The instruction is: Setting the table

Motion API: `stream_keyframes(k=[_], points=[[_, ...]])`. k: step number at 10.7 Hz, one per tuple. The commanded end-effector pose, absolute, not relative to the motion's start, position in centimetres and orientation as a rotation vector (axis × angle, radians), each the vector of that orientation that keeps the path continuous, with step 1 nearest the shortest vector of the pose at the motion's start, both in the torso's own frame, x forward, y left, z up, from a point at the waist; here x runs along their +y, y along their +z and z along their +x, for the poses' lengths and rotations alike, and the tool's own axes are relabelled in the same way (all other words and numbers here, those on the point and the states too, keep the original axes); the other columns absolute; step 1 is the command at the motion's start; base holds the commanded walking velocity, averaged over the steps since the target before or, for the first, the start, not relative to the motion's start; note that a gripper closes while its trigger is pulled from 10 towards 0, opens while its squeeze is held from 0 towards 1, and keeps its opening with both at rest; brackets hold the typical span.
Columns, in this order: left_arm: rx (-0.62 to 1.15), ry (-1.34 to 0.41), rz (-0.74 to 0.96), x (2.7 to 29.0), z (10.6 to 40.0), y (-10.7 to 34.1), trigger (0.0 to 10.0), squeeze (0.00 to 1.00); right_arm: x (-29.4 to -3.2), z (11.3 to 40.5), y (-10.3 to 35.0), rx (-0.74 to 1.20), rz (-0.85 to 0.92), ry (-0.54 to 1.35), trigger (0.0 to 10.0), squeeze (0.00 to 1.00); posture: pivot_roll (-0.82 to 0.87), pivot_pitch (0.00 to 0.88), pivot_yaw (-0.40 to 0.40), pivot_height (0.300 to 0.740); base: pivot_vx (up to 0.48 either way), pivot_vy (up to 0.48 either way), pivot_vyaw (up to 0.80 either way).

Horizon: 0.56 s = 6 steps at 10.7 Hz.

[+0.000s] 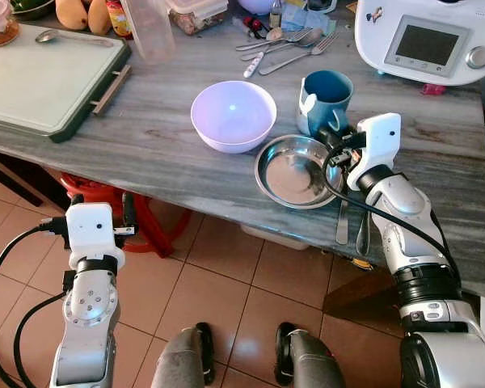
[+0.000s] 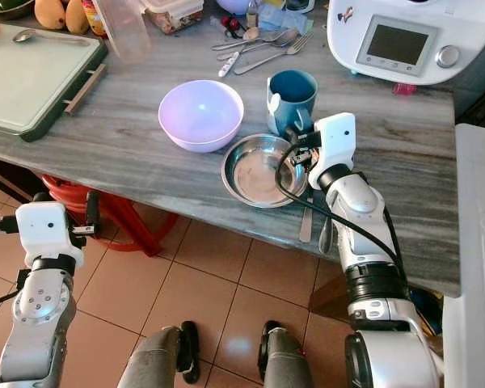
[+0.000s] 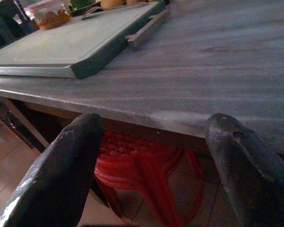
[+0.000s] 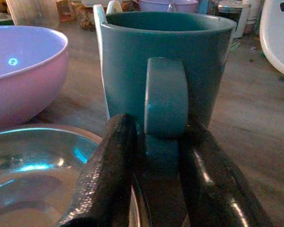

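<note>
A blue mug [image 1: 327, 95] stands on the grey marble table [image 1: 145, 137], just behind a shallow steel dish [image 1: 297, 171]. My right gripper [image 1: 337, 133] is shut on the mug's handle [image 4: 165, 94], one black finger on each side of it. A lilac bowl [image 1: 233, 115] sits to the left of the mug. A knife [image 1: 343, 222] and a spoon [image 1: 363, 230] lie by the table's near edge, right of the dish. In front of the table edge my left gripper [image 3: 156, 142] hangs open with nothing between its fingers [image 3: 66, 161].
A green cutting board [image 1: 48, 81] fills the table's left end. Loose cutlery [image 1: 283, 44] and a clear tumbler [image 1: 149, 28] lie at the back, with a white kitchen machine [image 1: 424, 40] at the back right. Under the table stands a red stool [image 1: 145, 214] on tiled floor.
</note>
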<state>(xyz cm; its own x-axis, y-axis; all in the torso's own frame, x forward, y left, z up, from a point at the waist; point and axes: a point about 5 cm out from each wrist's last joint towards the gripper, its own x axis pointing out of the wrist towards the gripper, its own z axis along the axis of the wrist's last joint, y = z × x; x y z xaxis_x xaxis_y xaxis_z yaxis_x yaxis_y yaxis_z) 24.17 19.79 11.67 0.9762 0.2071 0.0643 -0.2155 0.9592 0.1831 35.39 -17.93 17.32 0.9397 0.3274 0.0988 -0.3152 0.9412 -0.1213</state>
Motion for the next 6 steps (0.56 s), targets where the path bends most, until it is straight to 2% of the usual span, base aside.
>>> stream_keyframes(k=[1, 6], points=[[-0.028, 0.221, 0.195, 20.1, 23.9, 11.3, 10.0, 0.0, -18.0, 35.2, 16.9, -0.11, -0.103, 0.337, 10.0, 1.0, 0.06, 0.214, 0.048, 0.74, 0.0, 0.0, 0.0], [-0.03, 0.213, 0.189, 19.9, 24.2, 11.3, 10.0, 0.0, -17.8, 34.1, 17.4, -0.143, -0.164, 0.328, 10.0, 1.0, 0.05, 0.209, 0.051, 0.74, 0.0, 0.0, 0.0]])
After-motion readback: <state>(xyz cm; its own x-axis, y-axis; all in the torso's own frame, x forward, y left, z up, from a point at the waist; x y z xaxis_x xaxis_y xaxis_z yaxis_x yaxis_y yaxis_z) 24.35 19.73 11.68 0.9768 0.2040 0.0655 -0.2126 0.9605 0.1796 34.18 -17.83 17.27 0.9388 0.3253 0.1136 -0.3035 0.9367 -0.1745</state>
